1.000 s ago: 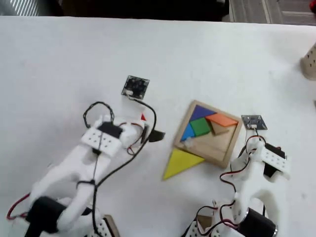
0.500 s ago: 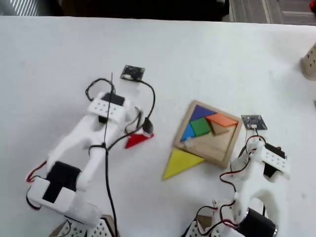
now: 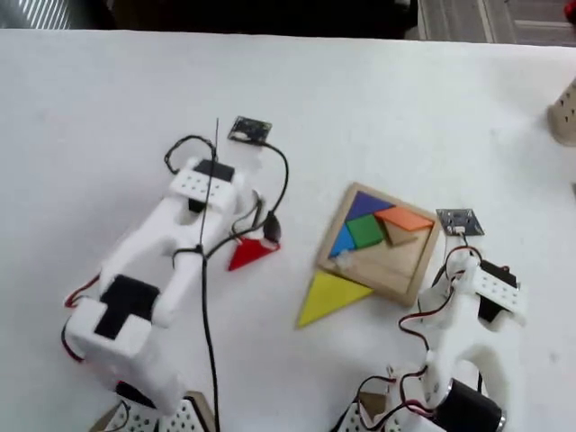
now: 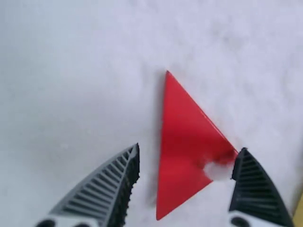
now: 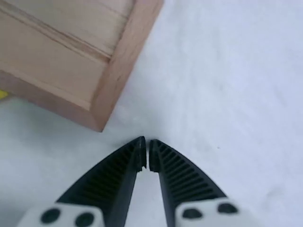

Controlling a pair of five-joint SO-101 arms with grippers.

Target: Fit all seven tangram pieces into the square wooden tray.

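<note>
Since a second ago my left arm [image 3: 171,243] has shifted its posture. The red triangle [image 4: 184,142], before only a small red corner at the left gripper [image 4: 189,150], now lies fully visible on the table [image 3: 405,99].

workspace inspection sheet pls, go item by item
surface: white table, bare
job's things: tray holds blue piece, green piece, orange piece; yellow triangle outside, against its edge; red triangle lies apart on table
clutter: beige perforated object at table edge
grippers: left end effector open, astride red triangle; right end effector shut, near tray corner
cables: black cable draped over left arm
surroundings: dark floor beyond table
</note>
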